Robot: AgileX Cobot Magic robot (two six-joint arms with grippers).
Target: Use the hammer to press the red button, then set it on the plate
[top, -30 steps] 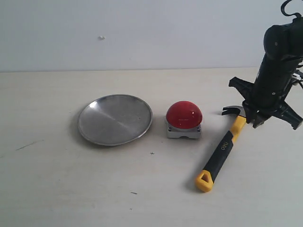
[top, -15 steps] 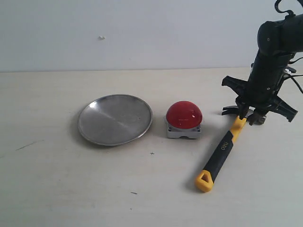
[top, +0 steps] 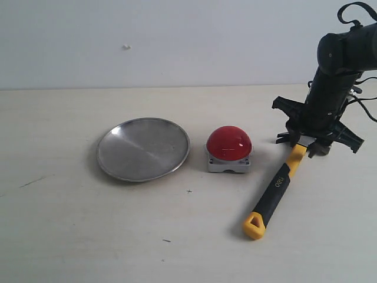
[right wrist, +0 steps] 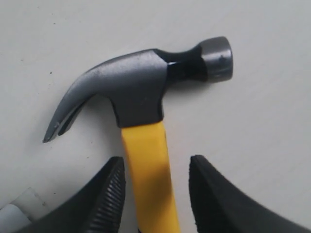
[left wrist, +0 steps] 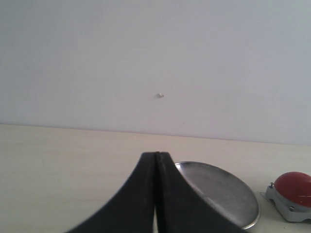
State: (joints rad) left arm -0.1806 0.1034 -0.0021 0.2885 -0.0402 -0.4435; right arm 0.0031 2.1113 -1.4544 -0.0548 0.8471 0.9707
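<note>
The hammer (top: 275,187) lies flat on the table at the right, dark steel head (right wrist: 141,82) away from me, yellow-and-black handle running toward the front. My right gripper (top: 310,146) hangs over the top of the handle just below the head; its jaws stand open on either side of the yellow shaft (right wrist: 149,179), with gaps on both sides. The red button (top: 229,147) sits left of the hammer, and the silver plate (top: 143,148) left of that. My left gripper (left wrist: 156,158) is shut, empty, with the plate (left wrist: 228,191) and the red button (left wrist: 294,191) beyond it.
The pale tabletop (top: 88,236) runs back to a plain white wall (top: 177,41). A corner of the red button's grey base shows beside the right fingers.
The right arm has shifted left and come down over the hammer's neck. Hammer, button and plate have not moved.
</note>
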